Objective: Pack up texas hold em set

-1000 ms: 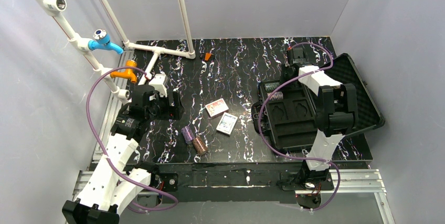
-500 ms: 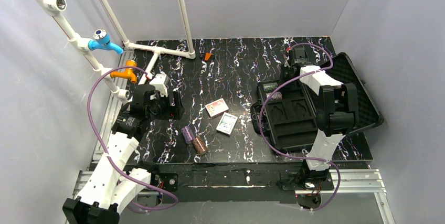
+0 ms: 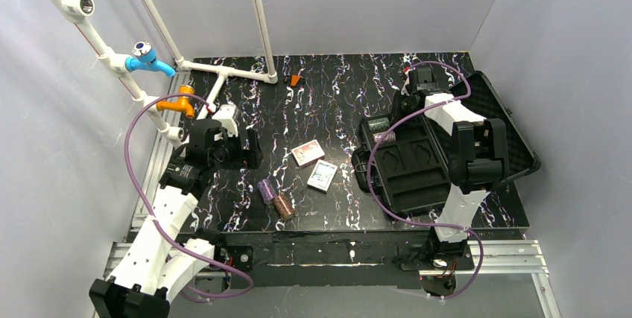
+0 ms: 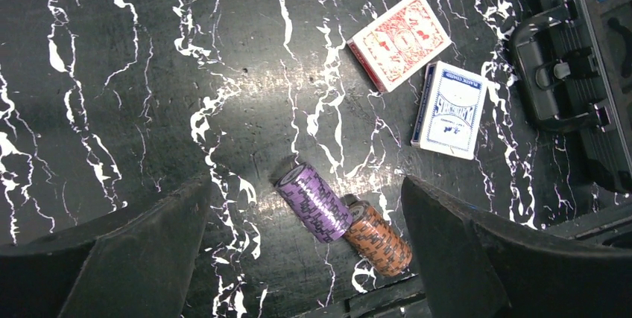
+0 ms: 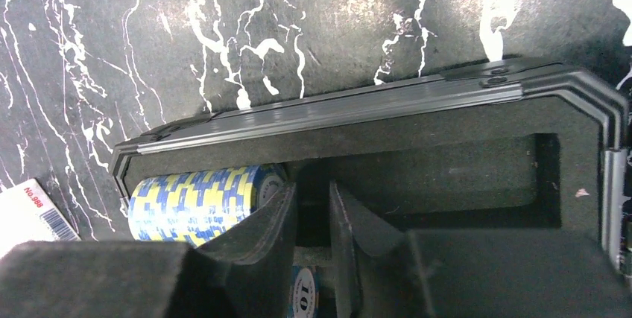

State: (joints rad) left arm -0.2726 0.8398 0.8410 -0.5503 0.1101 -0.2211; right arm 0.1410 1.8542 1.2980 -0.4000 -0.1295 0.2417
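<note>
Right gripper (image 5: 311, 214) reaches down into the far end of the open black case (image 5: 335, 106), its fingers (image 5: 261, 229) drawn almost together, so that only a slim dark gap is left between them. We see a yellow-and-blue chip stack (image 5: 197, 202) lying on its side in the farthest slot of the case, just beside the outer face of one finger. Lower down, a chip face marked 10 (image 5: 304, 292) shows through the gap, and we cannot tell whether the fingers touch it. In the top view the case sits on the right half of the black marbled table (image 3: 328, 87), with its lid (image 3: 510, 121) laid back toward the right wall and the right arm stretched over the tray. Left gripper (image 4: 304, 191) hangs above the left half of the table with its fingers spread wide and nothing between them. Below that span lie a purple chip stack (image 4: 317, 202) and an orange chip stack (image 4: 378, 237), both on their sides, touching end to end in one slanted line near the front edge of the table. Beyond them, toward the case, we note a red card deck (image 4: 399, 39) and a blue card deck (image 4: 449, 109), both flat on the table and nearly meeting at one corner. The blue deck lies near the case handle (image 4: 559, 72) but apart from it. Both decks and both loose stacks rest outside the case.
</note>
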